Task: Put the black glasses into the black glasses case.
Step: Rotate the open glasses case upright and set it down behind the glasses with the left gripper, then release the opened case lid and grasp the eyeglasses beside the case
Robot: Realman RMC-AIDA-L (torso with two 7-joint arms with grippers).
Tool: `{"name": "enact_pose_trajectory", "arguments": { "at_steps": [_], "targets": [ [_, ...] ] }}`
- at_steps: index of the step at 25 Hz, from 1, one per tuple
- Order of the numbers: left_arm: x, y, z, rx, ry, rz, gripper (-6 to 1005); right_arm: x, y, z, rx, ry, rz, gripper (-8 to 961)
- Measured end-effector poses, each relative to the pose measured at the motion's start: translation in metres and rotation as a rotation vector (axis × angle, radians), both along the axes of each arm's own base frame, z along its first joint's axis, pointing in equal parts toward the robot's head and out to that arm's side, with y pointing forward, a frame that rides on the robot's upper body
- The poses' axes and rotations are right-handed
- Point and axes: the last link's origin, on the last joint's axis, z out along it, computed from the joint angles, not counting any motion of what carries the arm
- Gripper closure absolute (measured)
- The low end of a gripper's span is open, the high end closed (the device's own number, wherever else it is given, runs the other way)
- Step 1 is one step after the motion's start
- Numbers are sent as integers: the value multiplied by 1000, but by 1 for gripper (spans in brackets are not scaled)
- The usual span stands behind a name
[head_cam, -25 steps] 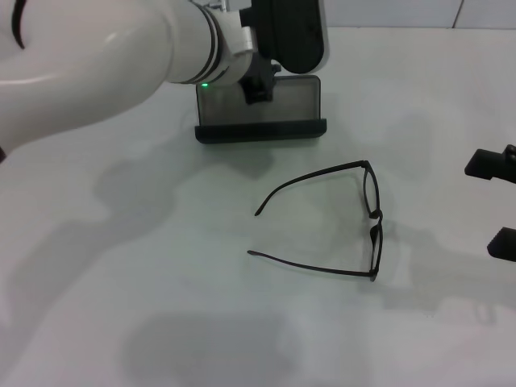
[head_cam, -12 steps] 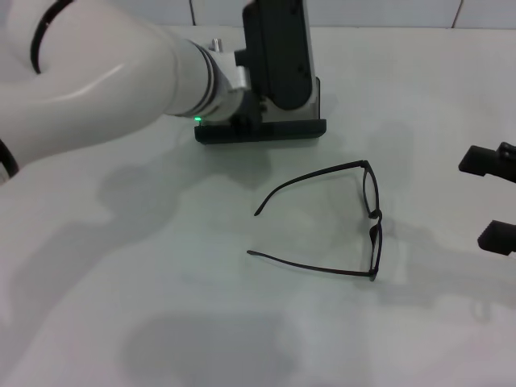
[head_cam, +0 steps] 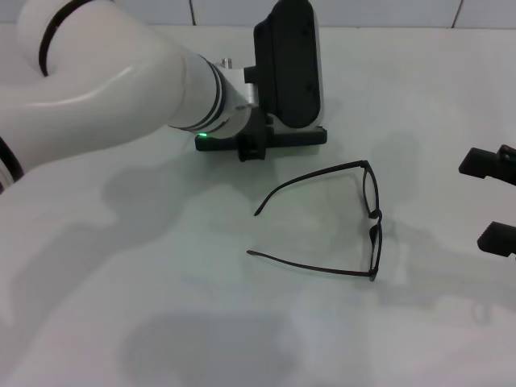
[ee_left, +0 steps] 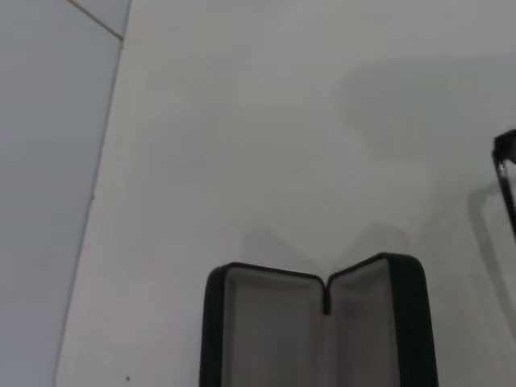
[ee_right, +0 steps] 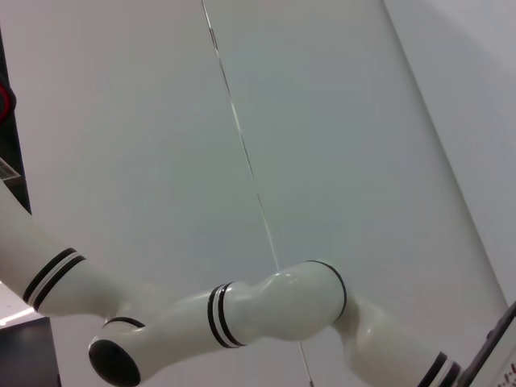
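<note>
The black glasses (head_cam: 374,216) lie unfolded on the white table, lenses to the right and temple arms pointing left. A corner of them shows in the left wrist view (ee_left: 503,165). The black glasses case (head_cam: 302,135) stands behind them, mostly hidden by my left arm, with only its front edge showing. In the left wrist view the case (ee_left: 322,322) is open, its grey lining showing in both halves. My left gripper (head_cam: 251,147) hangs over the case's front left. My right gripper (head_cam: 493,200) is open and empty at the right edge, to the right of the glasses.
The white table (head_cam: 161,306) stretches in front of and to the left of the glasses. A tiled wall runs along its far edge (head_cam: 403,12). My bulky left arm (head_cam: 105,81) fills the upper left.
My left arm has swung forward and down over the case, so the raised lid and grey lining seen earlier are now hidden. The glasses have not moved.
</note>
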Motion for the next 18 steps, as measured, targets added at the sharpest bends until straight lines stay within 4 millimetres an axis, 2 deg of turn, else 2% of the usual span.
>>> {"name": "enact_pose_trajectory", "arguments": {
  "at_steps": [7,11,14,18],
  "targets": [
    [-4,-11,-5,-39,33,5,940,1,0,0,1,1,-2,89],
    [4,-18,-3,-39,2,-12,940,0,0,1,3,-1,0,92],
    [16,-25,8,-22,-45,-37,941,0,1,2,3,-3,3,94],
    [32,-31,35,21,-107,-46,942,0,3,3,1,-8,3,96]
  ]
}}
